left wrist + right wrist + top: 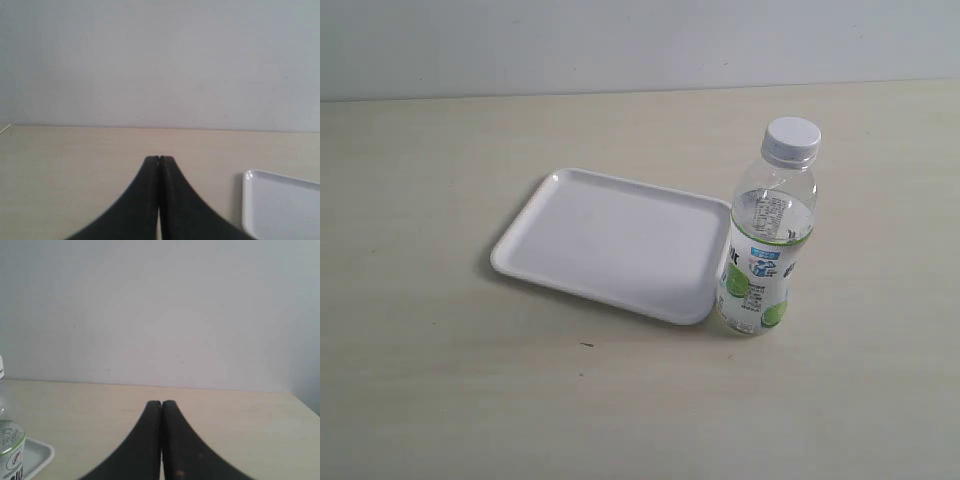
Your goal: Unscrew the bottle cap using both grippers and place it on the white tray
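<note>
The bottle (767, 240) stands upright on the table, touching the right edge of the white tray (610, 243). Its white bottle cap (790, 140) sits screwed on top. The tray lies flat with nothing in it. Neither gripper shows in the exterior view. In the left wrist view my left gripper (159, 159) is shut with nothing between its black fingers, and a corner of the tray (280, 205) lies off to one side. My right gripper (161, 403) is likewise shut on nothing; the bottle (9, 445) and a tray corner (37, 455) sit at that view's edge.
The pale wooden table (440, 370) ends at a plain light wall (620, 45) behind. A tiny dark speck (586, 345) lies in front of the tray.
</note>
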`<action>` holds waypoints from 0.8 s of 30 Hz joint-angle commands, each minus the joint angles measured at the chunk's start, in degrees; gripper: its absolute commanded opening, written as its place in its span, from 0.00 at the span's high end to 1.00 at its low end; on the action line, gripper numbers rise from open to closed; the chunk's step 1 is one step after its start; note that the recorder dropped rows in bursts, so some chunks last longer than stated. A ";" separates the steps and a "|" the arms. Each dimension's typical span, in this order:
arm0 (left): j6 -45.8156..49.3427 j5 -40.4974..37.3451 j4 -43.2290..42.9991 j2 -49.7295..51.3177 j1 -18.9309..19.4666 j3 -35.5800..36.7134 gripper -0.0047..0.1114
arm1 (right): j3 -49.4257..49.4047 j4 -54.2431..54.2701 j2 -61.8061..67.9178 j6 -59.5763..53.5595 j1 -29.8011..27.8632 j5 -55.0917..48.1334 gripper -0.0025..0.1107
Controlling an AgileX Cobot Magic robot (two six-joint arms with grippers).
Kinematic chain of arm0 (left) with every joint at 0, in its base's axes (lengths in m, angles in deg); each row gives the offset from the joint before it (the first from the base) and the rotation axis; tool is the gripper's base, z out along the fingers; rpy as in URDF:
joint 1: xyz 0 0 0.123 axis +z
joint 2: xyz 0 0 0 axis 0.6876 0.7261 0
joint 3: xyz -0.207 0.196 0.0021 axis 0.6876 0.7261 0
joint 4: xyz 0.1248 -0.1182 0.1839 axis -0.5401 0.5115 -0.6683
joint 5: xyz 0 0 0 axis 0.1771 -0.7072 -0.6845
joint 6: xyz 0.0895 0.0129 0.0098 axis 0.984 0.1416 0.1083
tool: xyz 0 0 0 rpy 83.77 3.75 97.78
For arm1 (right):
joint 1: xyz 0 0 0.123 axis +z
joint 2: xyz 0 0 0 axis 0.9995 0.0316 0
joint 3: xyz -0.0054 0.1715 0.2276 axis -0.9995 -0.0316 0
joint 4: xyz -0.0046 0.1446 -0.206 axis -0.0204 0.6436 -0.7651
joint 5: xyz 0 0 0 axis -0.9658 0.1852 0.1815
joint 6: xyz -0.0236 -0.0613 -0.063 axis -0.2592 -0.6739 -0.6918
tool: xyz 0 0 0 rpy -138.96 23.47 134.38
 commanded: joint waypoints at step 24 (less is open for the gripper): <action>-0.31 0.56 0.36 -0.30 -1.67 -0.05 0.96 | -0.32 8.16 -0.35 17.18 -0.18 14.71 0.98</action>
